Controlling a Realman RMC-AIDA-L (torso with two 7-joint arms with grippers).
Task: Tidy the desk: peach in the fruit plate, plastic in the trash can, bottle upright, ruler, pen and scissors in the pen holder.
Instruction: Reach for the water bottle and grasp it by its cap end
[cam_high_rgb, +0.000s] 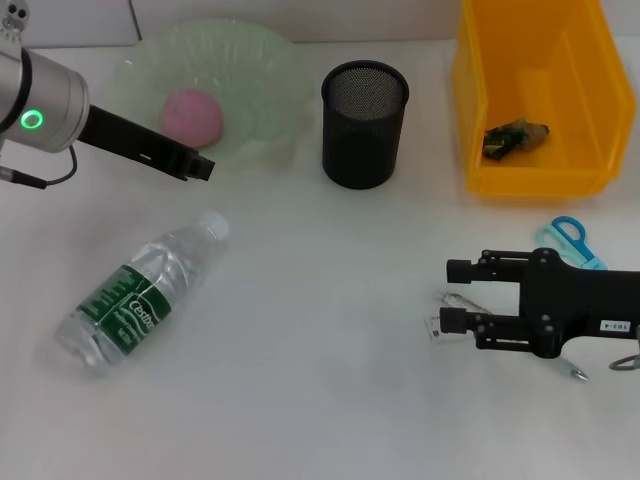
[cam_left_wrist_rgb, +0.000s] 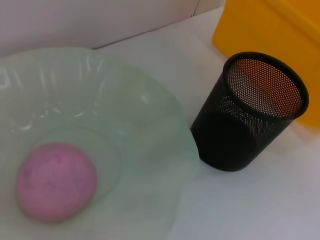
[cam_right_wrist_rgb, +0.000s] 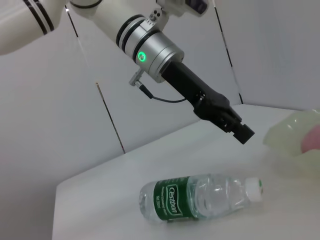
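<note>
The peach (cam_high_rgb: 192, 117) already sits in the plate (cam_high_rgb: 262, 60) and a crumpled scrap lies in the yellow bin (cam_high_rgb: 478, 120), so what remains is the bottle (cam_high_rgb: 140, 295), lying flat on the table (cam_high_rgb: 320, 380), and the stationery at the right. The bottle's long axis runs diagonally, cap (cam_high_rgb: 213, 226) pointing up toward the plate and base toward the near left edge. The left tool (cam_high_rgb: 195, 165) hangs just above and beyond that cap, over the plate's near rim, and is by far the nearer arm to the bottle; it holds nothing, and I cannot tell how far its fingers are parted. The right tool (cam_high_rgb: 452, 295) is low over the table's right side, its two fingers spread wide and empty, tips pointing left, with a clear ruler (cam_high_rgb: 445, 312) lying right at them. The scissors (cam_high_rgb: 570, 240) lie just beyond its body and a pen tip (cam_high_rgb: 580, 375) shows beneath it. The mesh holder (cam_high_rgb: 365, 125) stands upright and empty, well up-left of that tool.
</note>
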